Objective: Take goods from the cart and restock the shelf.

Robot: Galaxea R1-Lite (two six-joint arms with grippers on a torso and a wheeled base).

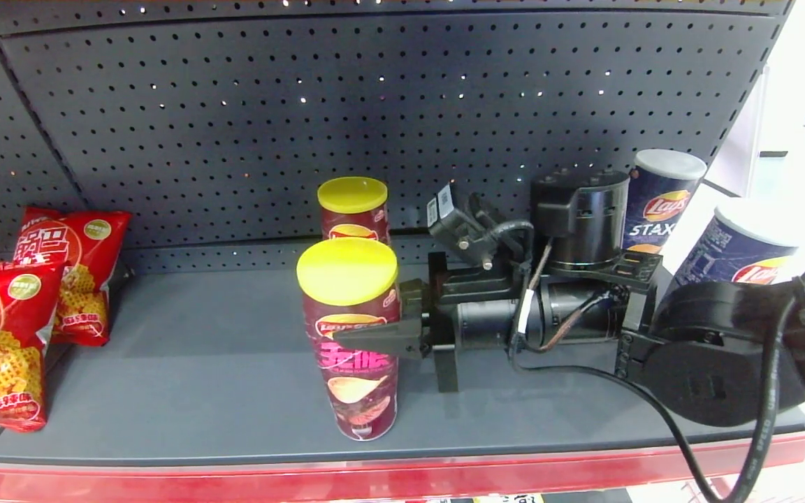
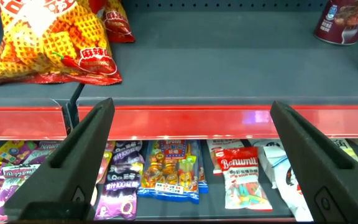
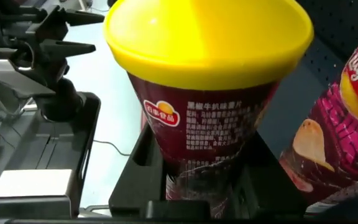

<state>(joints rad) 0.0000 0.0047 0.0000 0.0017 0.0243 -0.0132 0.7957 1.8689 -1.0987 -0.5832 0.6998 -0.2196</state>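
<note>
A maroon chips can (image 1: 360, 391) with a yellow lid stands upright near the front of the grey shelf (image 1: 200, 363). My right gripper (image 1: 367, 334) comes in from the right and is shut on the can's upper body. In the right wrist view the same can (image 3: 207, 74) sits between the dark jaws. A second maroon can (image 1: 353, 206) stands right behind it, and also appears beside it as the second can (image 3: 340, 137). My left gripper (image 2: 191, 162) hangs open and holds nothing, below the shelf's front edge, facing its red strip (image 2: 179, 121).
Two blue chips cans (image 1: 657, 202) (image 1: 741, 251) stand at the shelf's right end behind my right arm. Red snack bags (image 1: 1, 342) (image 1: 81, 272) lie at the left. Bare shelf lies between the bags and cans. A lower shelf holds several candy packs (image 2: 173, 171).
</note>
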